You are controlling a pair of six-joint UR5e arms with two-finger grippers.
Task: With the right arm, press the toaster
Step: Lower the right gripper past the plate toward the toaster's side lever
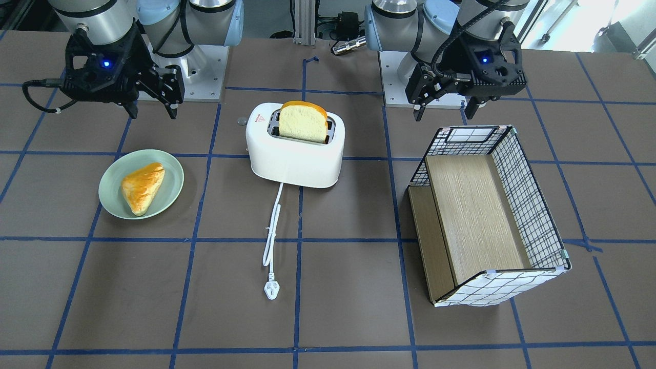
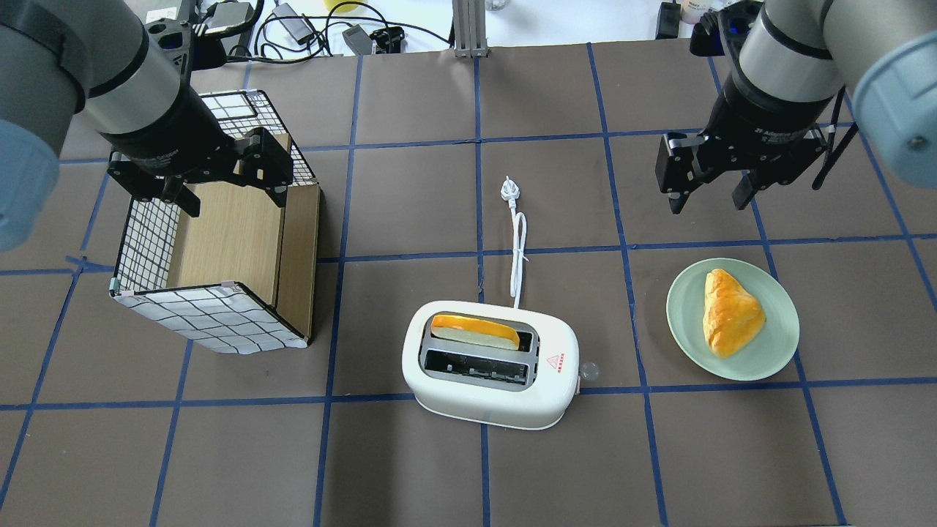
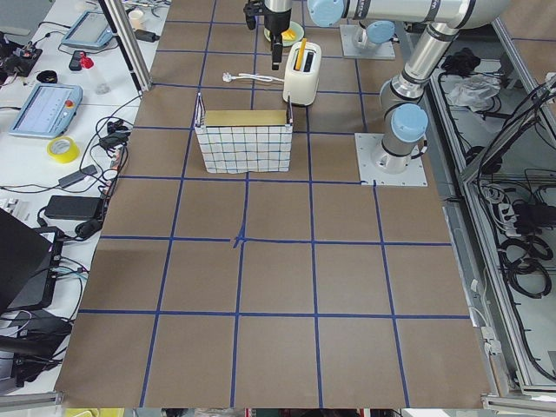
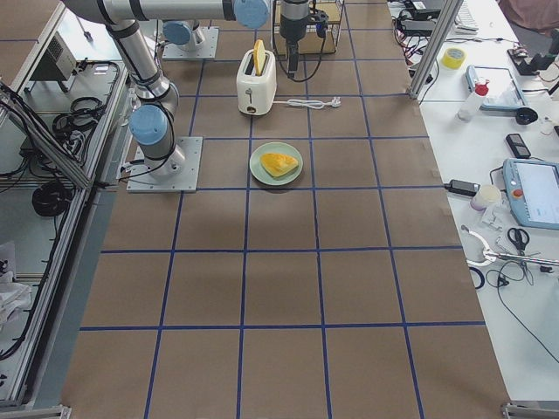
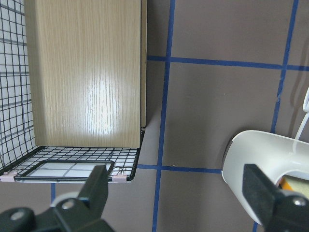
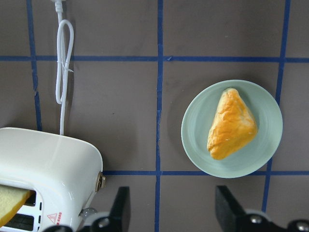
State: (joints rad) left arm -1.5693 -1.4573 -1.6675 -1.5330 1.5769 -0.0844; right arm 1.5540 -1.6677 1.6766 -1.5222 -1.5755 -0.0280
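Fingers (image 2: 673, 176) on your right arm stand spread wide with nothing between them, hanging clear above the bench (image 2: 410, 205) and touching nothing. Almost beneath them, slightly toward the robot, lies the green plate (image 2: 681, 322) with its pastry (image 2: 728, 311). That is not your target, so pass over it. Well off to their inner side stands the toaster (image 2: 479, 402), with a bread slice (image 2: 476, 333) riding high in its far slot. From that I judge the press is not yet made. A small knob (image 2: 589, 371) on the toaster's end faces these fingers, which is probably why this arm has the job. Beyond the toaster, your left fingers (image 2: 272, 165) are just as open and empty above the checked basket (image 2: 212, 322), and I take them to be parked out of the way.
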